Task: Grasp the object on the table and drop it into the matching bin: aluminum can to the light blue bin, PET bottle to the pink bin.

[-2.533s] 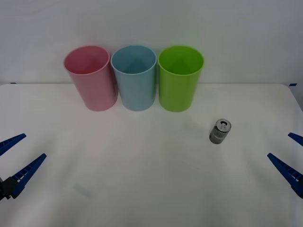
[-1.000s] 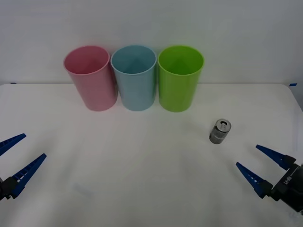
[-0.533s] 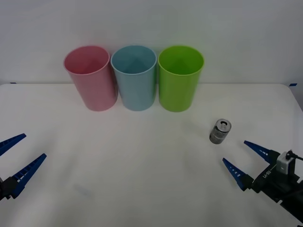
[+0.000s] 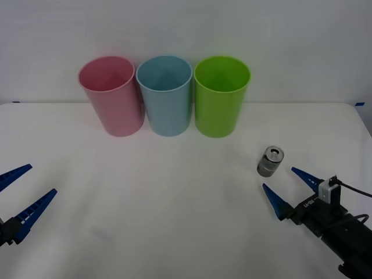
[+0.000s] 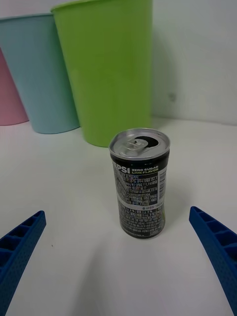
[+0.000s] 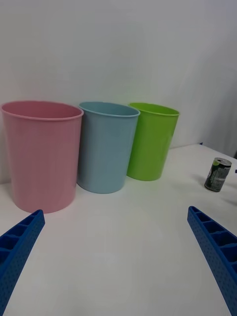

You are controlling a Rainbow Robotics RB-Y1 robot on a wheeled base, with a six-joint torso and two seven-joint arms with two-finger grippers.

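I counted one aluminum can and three bins on the table. The can stood upright on the right side of the tabletop, well apart from the bins and nearer to me than they were, its pull-tab top already open and its dark label facing my right wrist camera. The three bins stood side by side in a row along the far edge: the pink bin on the left, the light blue bin in the middle, and a lime green bin on the right, each just beside its neighbour. What I could see of their insides showed nothing in them. My right gripper sat low over the table just short of the can, fingers spread wide and holding nothing, with the can in line with the gap between them. My left gripper hung at the left edge, also spread and empty.
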